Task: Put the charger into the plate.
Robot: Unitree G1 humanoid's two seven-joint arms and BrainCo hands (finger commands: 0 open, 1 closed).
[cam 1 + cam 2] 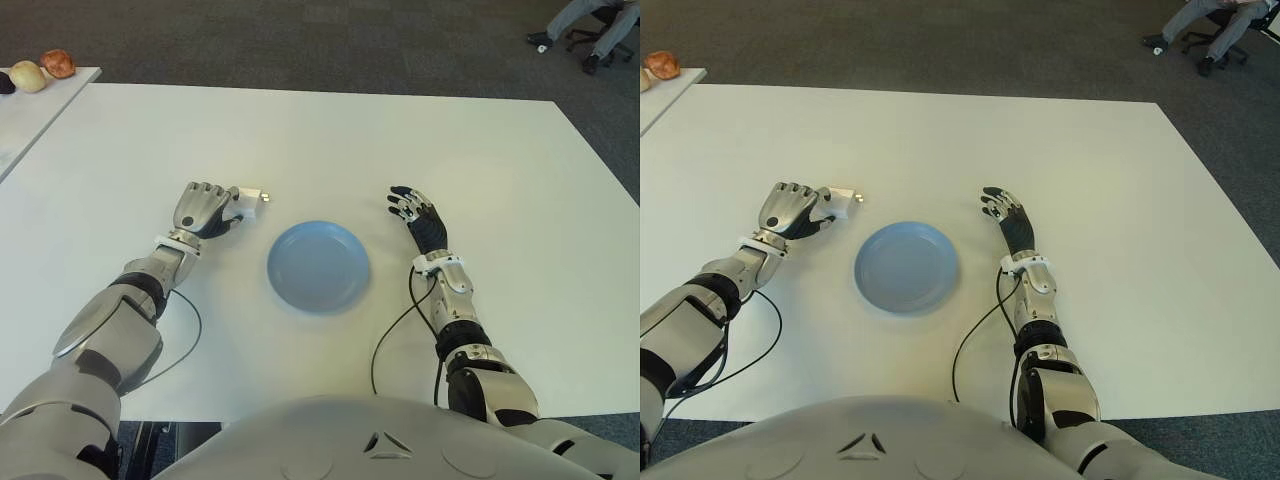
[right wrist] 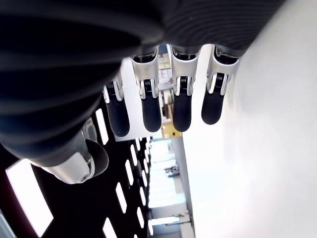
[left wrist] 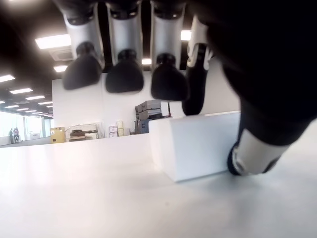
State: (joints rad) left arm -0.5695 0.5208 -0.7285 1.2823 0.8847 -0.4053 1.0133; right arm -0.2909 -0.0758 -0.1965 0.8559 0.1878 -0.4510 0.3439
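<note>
White table (image 1: 480,150) fills view, dark carpet beyond. Blue plate (image 1: 318,266) sits near middle, nothing in it. Charger (image 3: 195,144), small white block, lies on table left of plate. Left hand (image 1: 205,210) curls over charger, thumb touching one side, fingertips (image 3: 125,77) above, closed on it. Looks light, hard, smooth, maybe slippery; pinch flat sides. Right hand (image 1: 418,216) flat, fingers loose, right of plate.
</note>
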